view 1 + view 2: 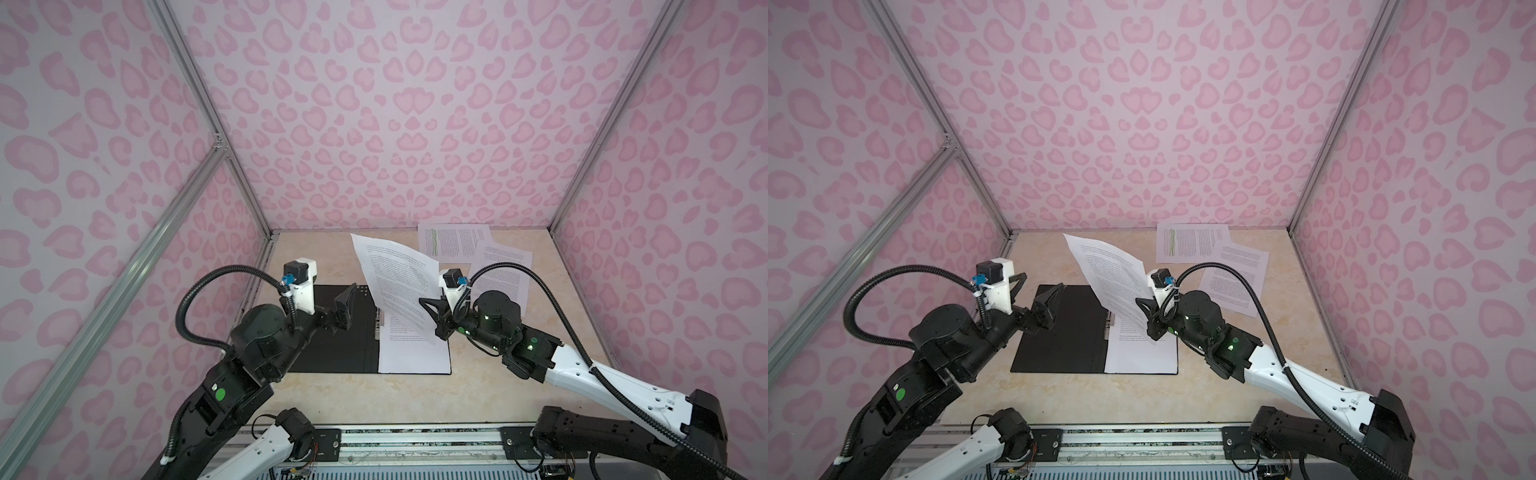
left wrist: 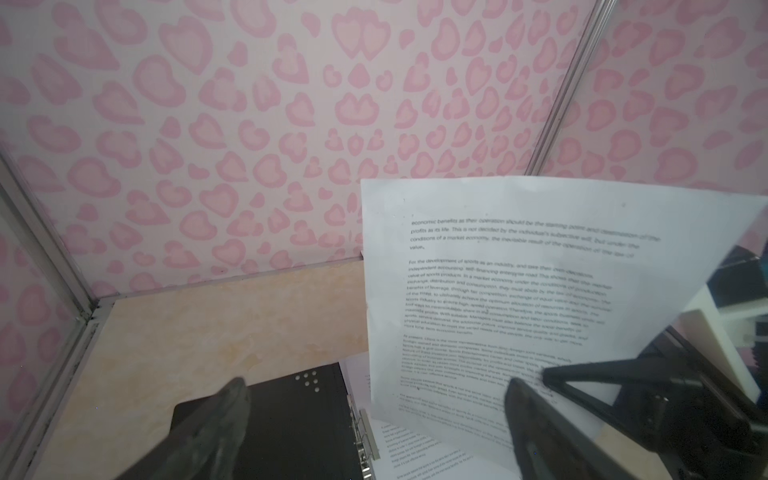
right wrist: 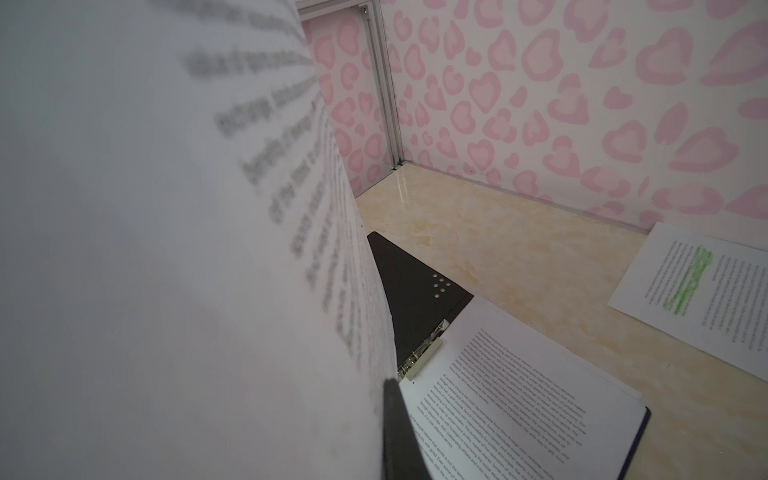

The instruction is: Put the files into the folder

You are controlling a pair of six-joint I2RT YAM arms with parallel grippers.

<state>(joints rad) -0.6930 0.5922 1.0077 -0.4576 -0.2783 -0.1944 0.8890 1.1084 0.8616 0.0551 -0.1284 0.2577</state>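
One sheet (image 1: 399, 282) on end, long axis near vertical, in tight right jaws; left jaws wide.

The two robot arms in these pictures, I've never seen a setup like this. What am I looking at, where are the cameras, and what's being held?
This is a robot with two arms, each ending in a two-fingered gripper. Two pictures look down from a camera pair overhead. The other two come from cameras on the arms' wrists.

On the table lies an open black folder with a metal clip and a printed sheet on its right half. Loose sheets lie at the back right, among them a green-marked sheet.

The right gripper is shut on the edge of a lifted sheet, holding it curved above the folder. The left gripper is open and empty over the folder's left half.
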